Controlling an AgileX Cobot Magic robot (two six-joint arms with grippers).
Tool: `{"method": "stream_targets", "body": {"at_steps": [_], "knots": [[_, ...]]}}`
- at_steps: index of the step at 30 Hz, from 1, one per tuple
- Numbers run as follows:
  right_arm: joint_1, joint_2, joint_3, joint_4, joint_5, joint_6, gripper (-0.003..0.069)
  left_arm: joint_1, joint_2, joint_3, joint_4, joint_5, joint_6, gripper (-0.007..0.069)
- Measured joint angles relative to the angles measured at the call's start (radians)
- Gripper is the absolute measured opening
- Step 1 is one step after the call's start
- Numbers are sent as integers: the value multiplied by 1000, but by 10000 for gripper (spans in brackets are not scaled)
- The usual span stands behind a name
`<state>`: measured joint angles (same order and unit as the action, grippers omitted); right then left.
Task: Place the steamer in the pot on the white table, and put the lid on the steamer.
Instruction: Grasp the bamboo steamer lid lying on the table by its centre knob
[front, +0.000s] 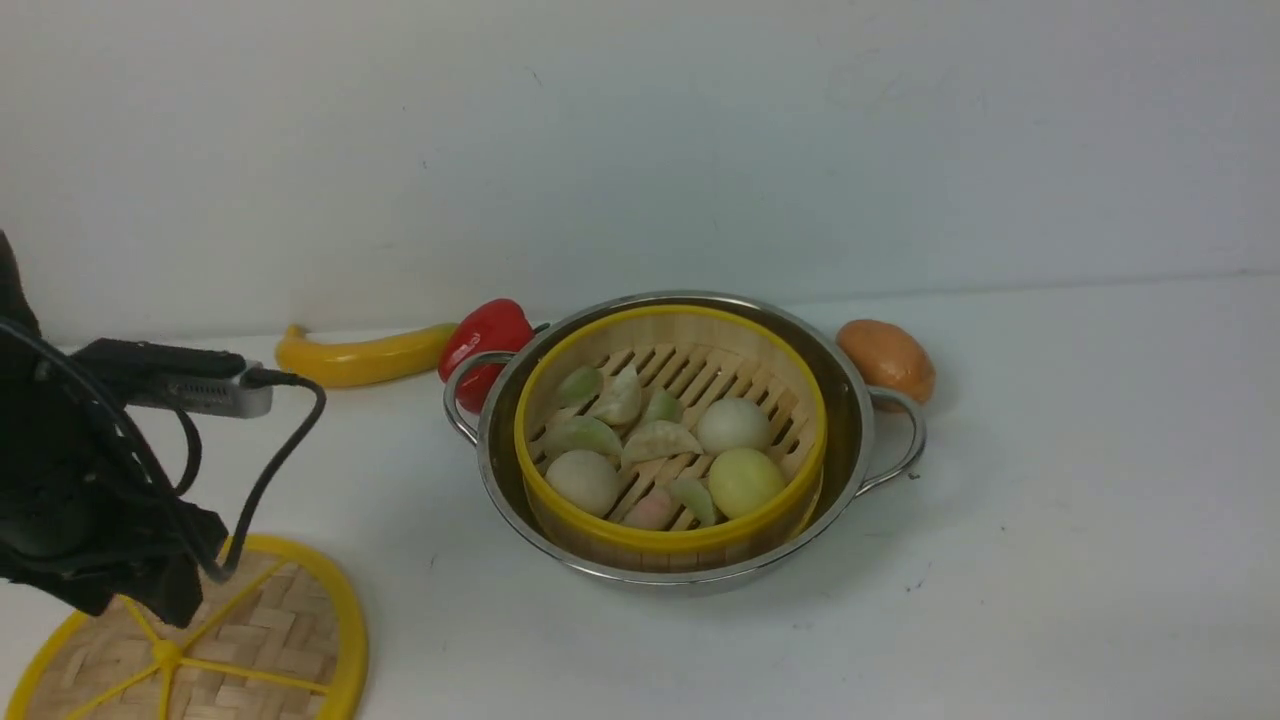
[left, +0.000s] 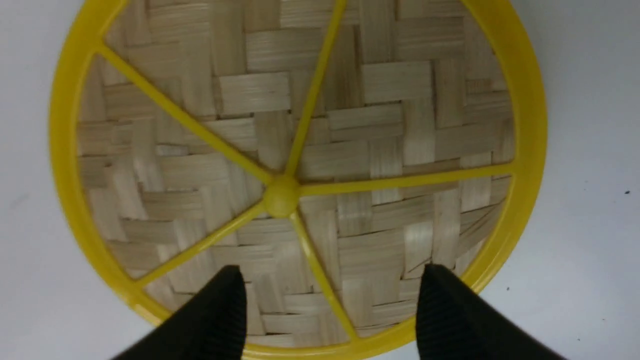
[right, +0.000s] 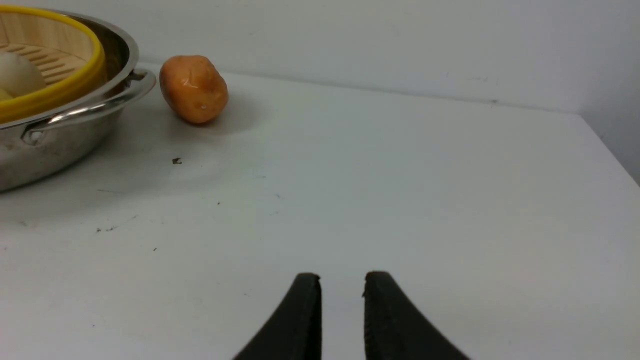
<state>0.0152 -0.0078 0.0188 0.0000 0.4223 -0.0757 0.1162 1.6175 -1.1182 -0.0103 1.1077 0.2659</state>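
Plainly flat on the table (front: 1050, 480), near left, the lid (left: 282, 195) faces knob-up: round, woven bamboo, yellow rim and spokes. Over it the left gripper (left: 332, 270) gapes wide; the right gripper (right: 341, 275), slightly apart, holds nothing.

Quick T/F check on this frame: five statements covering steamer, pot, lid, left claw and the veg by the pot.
1. The steamer sits inside the pot. True.
2. The lid covers the steamer. False: it lies flat on the white table, at the robot's front left.
3. The left claw is shut on the lid. False: it is open, above the lid.
4. A red pepper lies by the pot's left handle. True.
5. The potato lies on the pot's left. False: it is by the right handle.
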Motion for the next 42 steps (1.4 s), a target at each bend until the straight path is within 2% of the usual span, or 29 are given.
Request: {"method": "stream_targets", "body": {"at_steps": [8, 26, 32, 38, 42], "knots": [[0, 0, 0, 0, 0, 0, 130, 26, 120, 0, 10, -9, -37, 421], [0, 0, 0, 0, -1, 0, 146, 29, 173, 0, 47, -49, -78, 415], [0, 0, 0, 0, -1, 0, 150, 29, 173, 0, 47, -68, -78, 353], [0, 0, 0, 0, -1, 0, 158, 29, 173, 0, 47, -69, -78, 248], [0, 0, 0, 0, -1, 0, 161, 29, 173, 0, 47, -69, -78, 223]]}}
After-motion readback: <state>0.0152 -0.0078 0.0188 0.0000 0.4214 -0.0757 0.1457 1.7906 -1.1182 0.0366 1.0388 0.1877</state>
